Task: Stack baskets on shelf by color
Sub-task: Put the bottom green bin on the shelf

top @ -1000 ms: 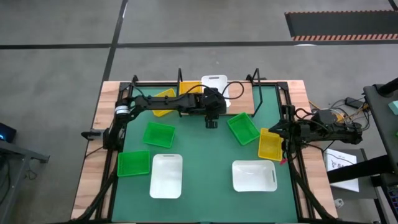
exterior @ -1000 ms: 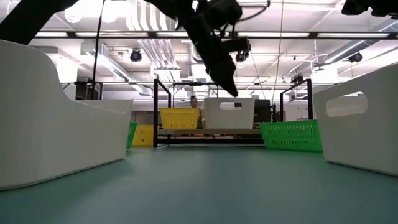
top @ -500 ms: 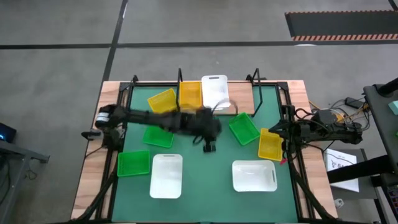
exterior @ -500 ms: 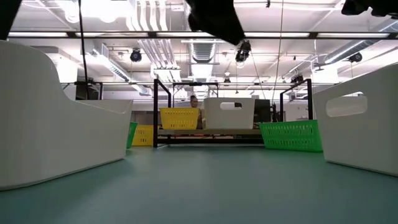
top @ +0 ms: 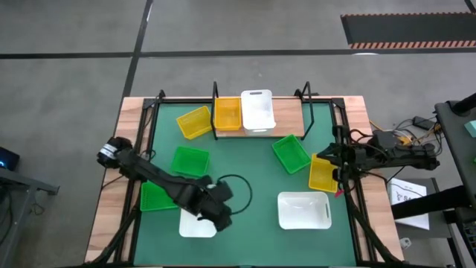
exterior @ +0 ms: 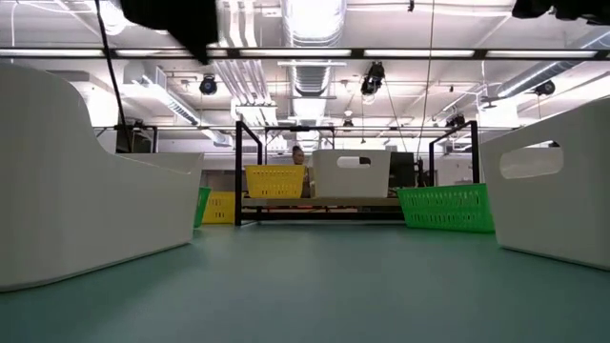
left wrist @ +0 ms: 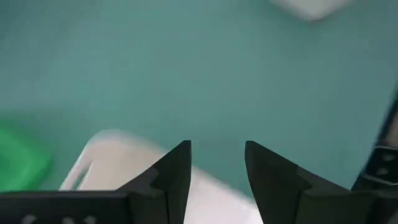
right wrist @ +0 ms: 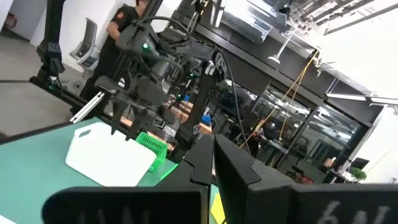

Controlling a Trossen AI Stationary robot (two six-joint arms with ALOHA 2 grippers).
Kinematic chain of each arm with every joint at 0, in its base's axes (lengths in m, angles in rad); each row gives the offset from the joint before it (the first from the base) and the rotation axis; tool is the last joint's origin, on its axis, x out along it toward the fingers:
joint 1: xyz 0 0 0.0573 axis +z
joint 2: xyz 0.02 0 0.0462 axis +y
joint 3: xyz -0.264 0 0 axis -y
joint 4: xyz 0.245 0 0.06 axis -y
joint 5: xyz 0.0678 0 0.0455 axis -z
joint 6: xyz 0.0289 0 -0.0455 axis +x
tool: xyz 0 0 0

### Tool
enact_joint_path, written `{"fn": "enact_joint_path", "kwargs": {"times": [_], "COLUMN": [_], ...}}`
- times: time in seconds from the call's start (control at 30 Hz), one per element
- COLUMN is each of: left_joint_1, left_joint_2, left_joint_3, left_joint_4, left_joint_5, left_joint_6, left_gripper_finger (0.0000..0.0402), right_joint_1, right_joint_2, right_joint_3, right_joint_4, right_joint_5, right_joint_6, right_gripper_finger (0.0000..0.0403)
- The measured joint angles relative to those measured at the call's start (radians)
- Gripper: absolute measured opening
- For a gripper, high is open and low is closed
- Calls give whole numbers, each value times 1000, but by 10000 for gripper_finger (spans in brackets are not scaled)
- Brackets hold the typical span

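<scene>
Fingers (left wrist: 180,171) of our left gripper (top: 221,216) hang slightly parted and empty over the lower-left white basket (top: 195,223); light, stiff, slick plastic, so we'd pinch a rim wall.

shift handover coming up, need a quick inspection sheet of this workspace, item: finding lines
surface: green mat on a wooden table.
job's things: shelf at the far edge holds a yellow basket and a white basket; on the mat lie seven more: yellow, yellow, green, green, green, white, white.
clutter: small pink-red item by the right yellow basket.
grippers: left gripper open, empty, over that near-left white basket; right gripper shut, empty, parked at the table's right edge.
cables: black loop on the left arm; loose wires off the right side.
surroundings: grey floor; a person among racks behind.
</scene>
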Motion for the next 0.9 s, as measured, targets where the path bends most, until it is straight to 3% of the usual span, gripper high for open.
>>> {"fn": "enact_joint_path", "kwargs": {"times": [0.27, 0.6, 0.9], "left_joint_1": [-2, -28, -220], "left_joint_2": [-46, -69, -90], "left_joint_3": [-7, -13, -113], "left_joint_4": [-279, -404, -489], "left_joint_5": [242, 312, 433], "left_joint_6": [-188, -298, -168], "left_gripper_finger": [134, 134, 134], "right_joint_1": [0, 0, 0], "right_joint_2": [88, 161, 165], "right_joint_3": [0, 0, 0], "right_joint_4": [21, 49, 50], "right_joint_5": [0, 8, 8], "right_joint_6": [2, -12, 3], "right_gripper_finger": [9, 9, 9]}}
